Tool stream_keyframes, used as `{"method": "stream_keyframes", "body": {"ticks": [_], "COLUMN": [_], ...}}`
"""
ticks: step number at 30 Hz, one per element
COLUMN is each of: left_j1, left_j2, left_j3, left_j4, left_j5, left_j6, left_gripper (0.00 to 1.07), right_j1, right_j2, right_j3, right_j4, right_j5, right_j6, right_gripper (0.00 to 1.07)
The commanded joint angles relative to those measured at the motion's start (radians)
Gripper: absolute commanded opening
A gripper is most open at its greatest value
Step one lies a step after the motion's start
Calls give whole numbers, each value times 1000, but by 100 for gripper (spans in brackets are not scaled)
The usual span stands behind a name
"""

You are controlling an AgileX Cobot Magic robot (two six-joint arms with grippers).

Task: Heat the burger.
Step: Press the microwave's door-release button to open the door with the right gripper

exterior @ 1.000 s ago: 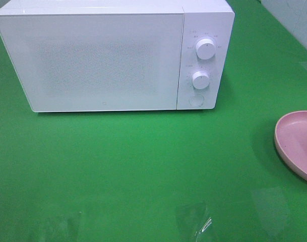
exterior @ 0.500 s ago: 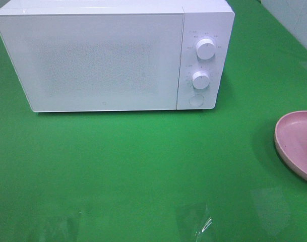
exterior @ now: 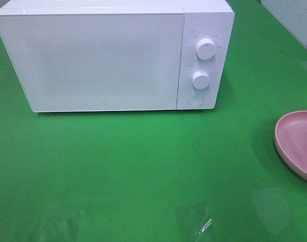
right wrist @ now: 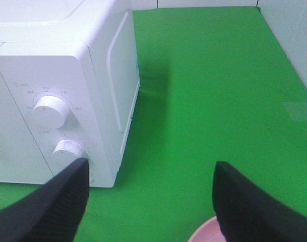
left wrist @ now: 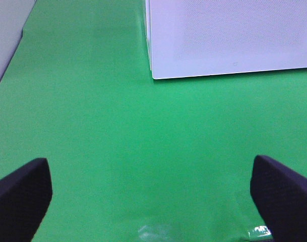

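**Burger's whereabouts unclear**

A white box-shaped microwave oven (exterior: pixel 93 60) stands with its door shut at the back of the green counter (exterior: pixel 143 166). A shallow pink plate (exterior: pixel 289 138) sits at the counter's right side, cut off by the view's edge. The left gripper (left wrist: pixel 152 194) is spread wide and the right gripper (right wrist: pixel 150 184) is parted too, both empty. I cannot tell where the burger is.
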State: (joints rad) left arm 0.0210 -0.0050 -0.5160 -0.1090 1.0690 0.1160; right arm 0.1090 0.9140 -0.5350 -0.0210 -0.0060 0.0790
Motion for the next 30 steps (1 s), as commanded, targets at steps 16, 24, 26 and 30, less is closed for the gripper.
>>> {"method": "stream_keyframes", "body": {"ticks": [16, 24, 26, 30], "left_j1": [1, 1, 1, 1], "left_j2": [-17, -17, -17, -17], "left_j3": [0, 0, 0, 0], "left_j4": [-8, -8, -8, -8], "left_j5": [1, 1, 1, 1], "left_j6": [-7, -7, -7, -7], "left_gripper": [100, 100, 100, 100], "right_j1": [119, 362, 383, 480], "right_j2": [288, 395, 404, 454], "right_j3": [154, 181, 181, 181], "right_j4": [293, 683, 705, 799], "right_j5": [-653, -929, -949, -1040], "right_j6": [-268, -538, -542, -545], "right_gripper": [66, 66, 66, 66]}}
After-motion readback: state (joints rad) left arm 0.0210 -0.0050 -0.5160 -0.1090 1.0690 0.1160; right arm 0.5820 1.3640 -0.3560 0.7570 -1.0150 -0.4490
